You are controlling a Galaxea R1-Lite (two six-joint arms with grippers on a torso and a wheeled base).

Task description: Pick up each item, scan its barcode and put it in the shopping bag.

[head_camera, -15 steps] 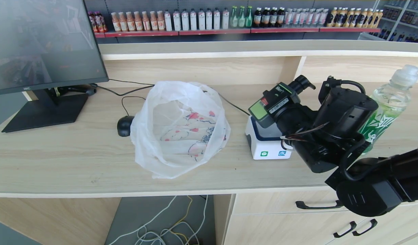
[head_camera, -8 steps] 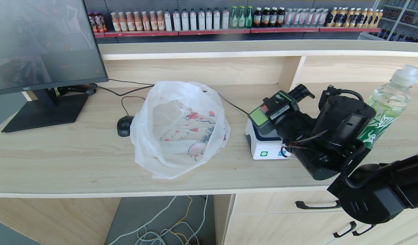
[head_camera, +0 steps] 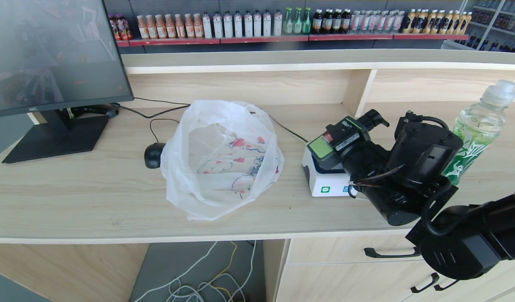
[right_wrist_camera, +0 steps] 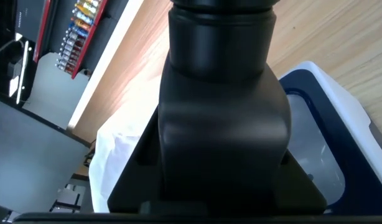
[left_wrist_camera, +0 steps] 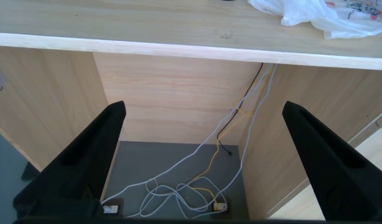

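Note:
My right gripper [head_camera: 360,157] is shut on a black bottle [head_camera: 345,136] with a green and red label and a barcode sticker. It holds the bottle tilted just above the white barcode scanner [head_camera: 326,182] on the counter. In the right wrist view the black bottle [right_wrist_camera: 222,124] is close up, with the scanner [right_wrist_camera: 331,146] beneath it. The white plastic shopping bag [head_camera: 222,157] stands open left of the scanner. A clear bottle with a green label [head_camera: 477,134] stands at the right. My left gripper [left_wrist_camera: 203,155] is open just in front of the counter's front edge, above the height of its top.
A monitor [head_camera: 52,54] on a black stand sits at the back left. A black mouse [head_camera: 154,155] lies beside the bag, with cables running behind. Shelves of drinks [head_camera: 282,21] line the far wall. Loose cables [left_wrist_camera: 197,186] lie on the floor under the counter.
My right gripper has lowered the black bottle a little towards the scanner. The bag, the green-label bottle and the scanner have not moved.

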